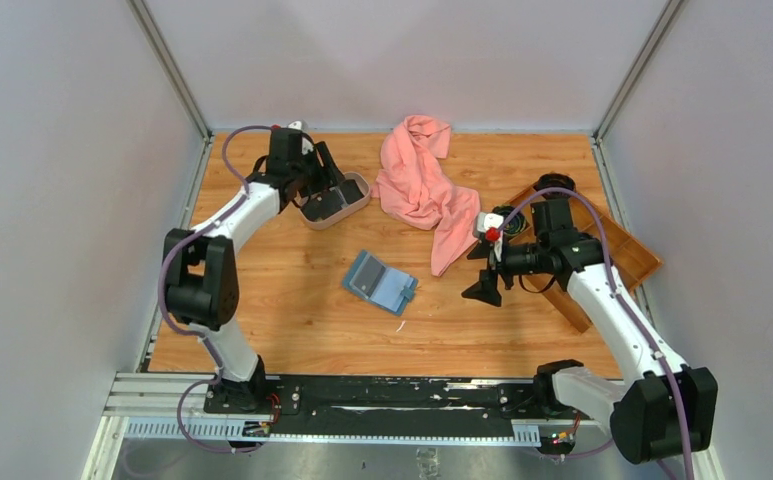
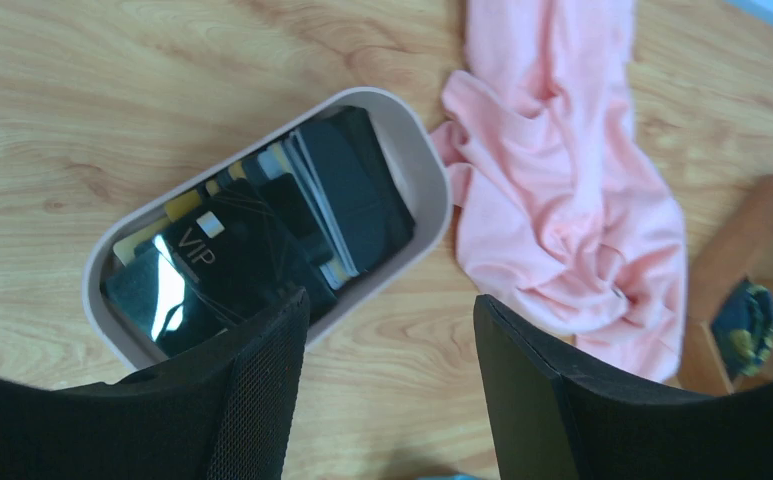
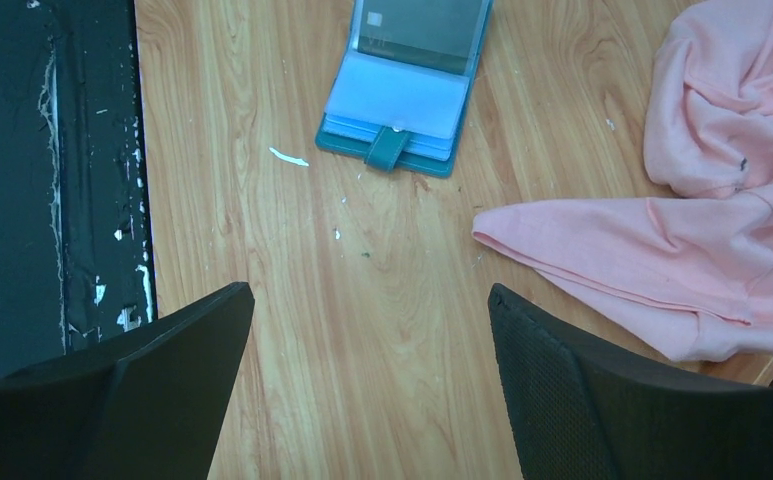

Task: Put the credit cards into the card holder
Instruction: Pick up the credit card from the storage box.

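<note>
Fingers [image 2: 252, 400] of the left hand [image 2: 392, 310], partly spread and empty, hang over the oval beige tray [image 2: 432, 180] at the bench's [image 1: 292, 330] 11 o'clock, where the credit cards [image 2: 262, 235] lie stacked. The teal card holder [image 1: 380, 281] lies open mid-bench. The right hand [image 3: 372, 300], jaws likewise released, hovers at its 3 o'clock, beside a pink cloth [image 1: 422, 180]. A brown wooden tray [image 1: 634, 258] sits at the bench's 3 o'clock.

Robot lab cell (grey panel walls [image 1: 62, 150], alu mounting rail [image 1: 162, 405]).
</note>
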